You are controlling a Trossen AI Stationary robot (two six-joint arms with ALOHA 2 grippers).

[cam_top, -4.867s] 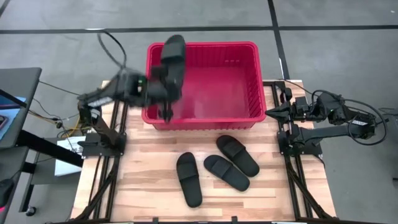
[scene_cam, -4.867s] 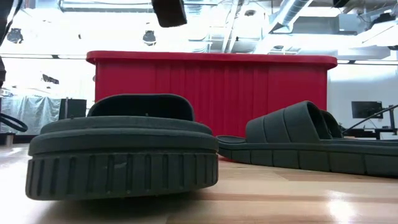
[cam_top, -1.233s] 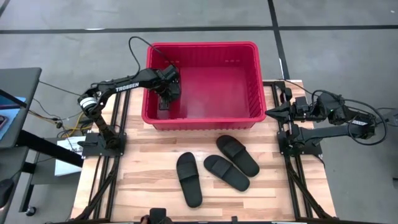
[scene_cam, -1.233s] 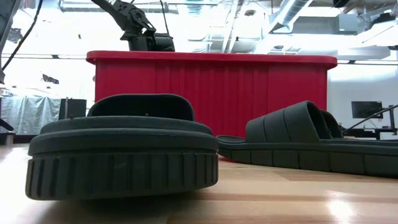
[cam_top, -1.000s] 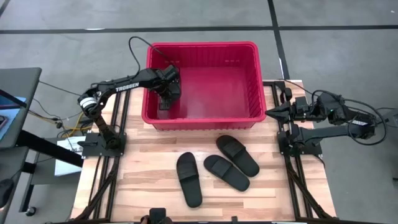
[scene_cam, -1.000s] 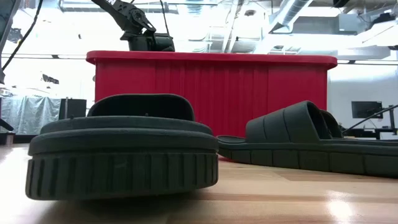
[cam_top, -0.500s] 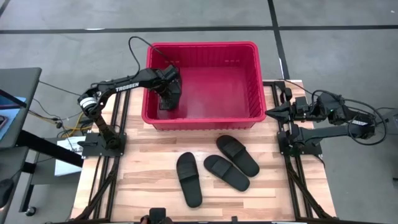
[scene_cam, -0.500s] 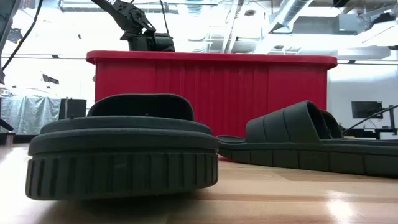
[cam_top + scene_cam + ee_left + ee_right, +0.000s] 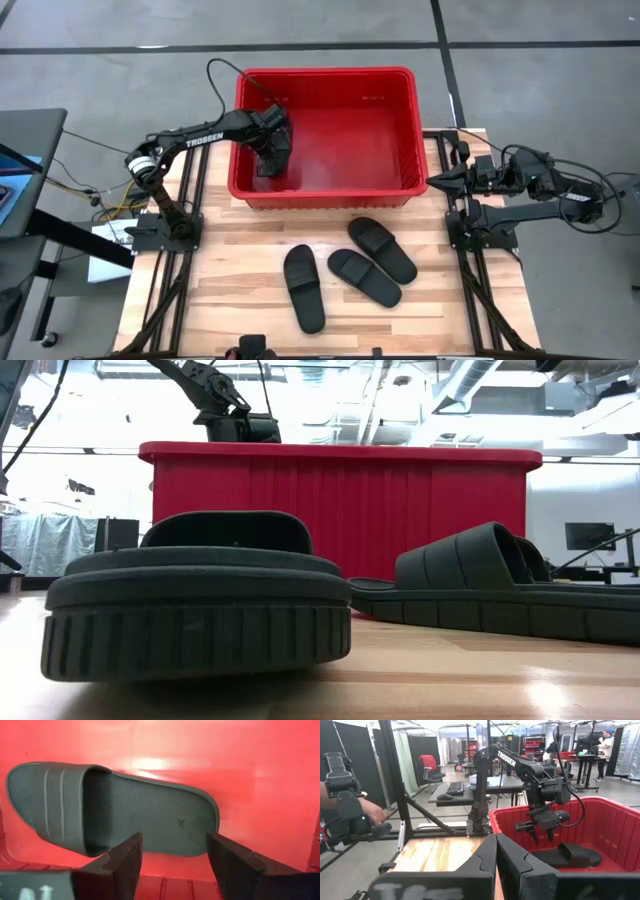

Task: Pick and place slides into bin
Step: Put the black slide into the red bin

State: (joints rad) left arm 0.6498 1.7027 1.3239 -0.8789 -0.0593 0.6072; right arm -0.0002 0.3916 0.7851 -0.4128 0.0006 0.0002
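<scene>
From above, the left gripper (image 9: 268, 160) hangs inside the bin (image 9: 325, 73) at its left end; a few seconds ago it carried a sandal high over the rim, and now that sandal lies on the bin floor, mostly hidden under the arm. So one of the four slides is delivered. Three slides wait on the table near the bin's front wall: one to the left (image 9: 303, 288), one in the middle (image 9: 365, 277) and one on the right (image 9: 382, 249), the last two just beside each other. The right gripper (image 9: 437, 178) waits at the table's right edge, beside the bin. In the low view the bin (image 9: 340, 510) stands close behind the left-hand slide (image 9: 195, 595), and the left arm (image 9: 215, 400) dips over the rim. In the left wrist view the fingers (image 9: 127, 857) stand apart, clear of the released slide (image 9: 112, 807) lying flat on the red floor. In the right wrist view the right gripper's fingers (image 9: 485, 857) are pressed together, holding nothing, and the left gripper (image 9: 540, 827) hovers with fingers spread just above the slide in the bin (image 9: 567, 855). One bin, four slides counted.
</scene>
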